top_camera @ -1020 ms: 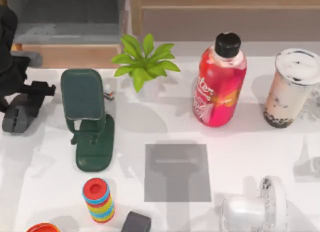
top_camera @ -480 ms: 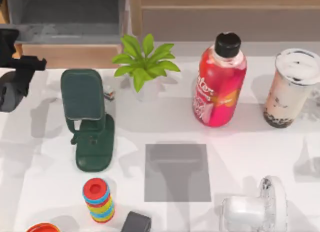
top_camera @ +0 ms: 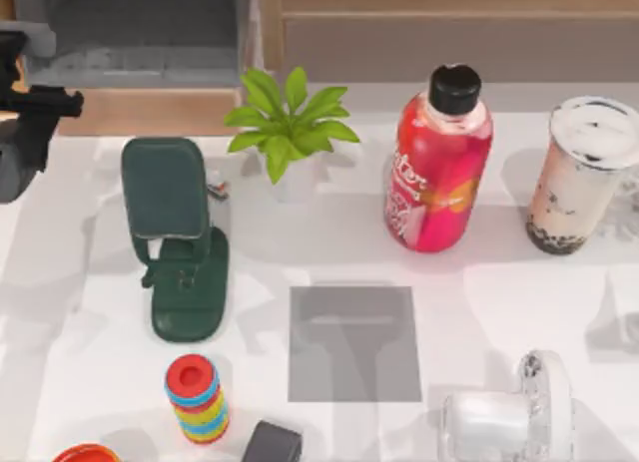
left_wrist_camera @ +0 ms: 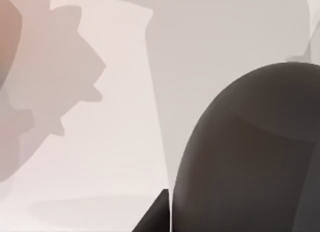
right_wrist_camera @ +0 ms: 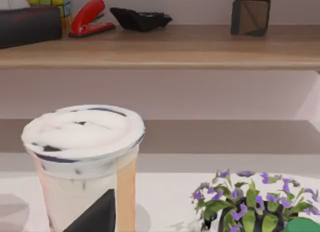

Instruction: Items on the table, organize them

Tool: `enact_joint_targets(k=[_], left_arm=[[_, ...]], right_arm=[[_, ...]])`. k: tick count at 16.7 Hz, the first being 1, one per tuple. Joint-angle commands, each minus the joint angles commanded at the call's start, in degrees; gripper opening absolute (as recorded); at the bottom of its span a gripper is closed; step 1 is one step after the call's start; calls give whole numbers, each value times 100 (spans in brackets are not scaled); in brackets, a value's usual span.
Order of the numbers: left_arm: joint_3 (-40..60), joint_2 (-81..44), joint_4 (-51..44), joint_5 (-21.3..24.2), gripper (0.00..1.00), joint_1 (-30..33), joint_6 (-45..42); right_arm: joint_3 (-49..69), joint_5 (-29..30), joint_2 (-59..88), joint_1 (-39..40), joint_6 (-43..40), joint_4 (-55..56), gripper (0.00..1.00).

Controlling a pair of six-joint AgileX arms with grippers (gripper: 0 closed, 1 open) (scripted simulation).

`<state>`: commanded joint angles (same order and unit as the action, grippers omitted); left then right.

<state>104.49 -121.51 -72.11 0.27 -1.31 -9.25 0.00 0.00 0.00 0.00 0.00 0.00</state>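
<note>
My left gripper (top_camera: 22, 133) hangs over the table's (top_camera: 479, 292) far left corner, shut on the dark grey mouse (top_camera: 12, 168). In the left wrist view the mouse (left_wrist_camera: 250, 157) is a big rounded dark shape close to the camera. The milk-tea cup (top_camera: 582, 178) stands upright at the far right, lid on and dark pearls at its bottom. In the right wrist view the cup (right_wrist_camera: 85, 162) is close in front, with a dark tip of my right gripper before it. The small grey mat (top_camera: 353, 342) lies bare at the middle front.
A green phone stand (top_camera: 175, 237) stands left of centre. Behind are a small plant (top_camera: 290, 123) and a red bottle (top_camera: 437, 168). A ring-stack toy (top_camera: 197, 397), a dark block (top_camera: 272, 444) and a white fan (top_camera: 509, 412) line the front. Shelves run along the back.
My left gripper has carried the mouse up off the table and toward the far left corner. Nothing else has moved.
</note>
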Motion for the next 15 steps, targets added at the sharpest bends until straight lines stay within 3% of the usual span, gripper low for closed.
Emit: enact_joint_targets(k=[3,7,10,15], left_arm=[[95,294,127,143,0,235,-355],[261,1008,430,528,0,1010,-1682],[251,1470,645,821,0,1798,-3305],[-189,1582,826,1083,0,3169,-6756]], right_arm=[[0,0,0,0,0,0,100],[0,0,0,0,0,0,100],[0,0,0,0,0,0,100],[0,0,0,0,0,0,100]])
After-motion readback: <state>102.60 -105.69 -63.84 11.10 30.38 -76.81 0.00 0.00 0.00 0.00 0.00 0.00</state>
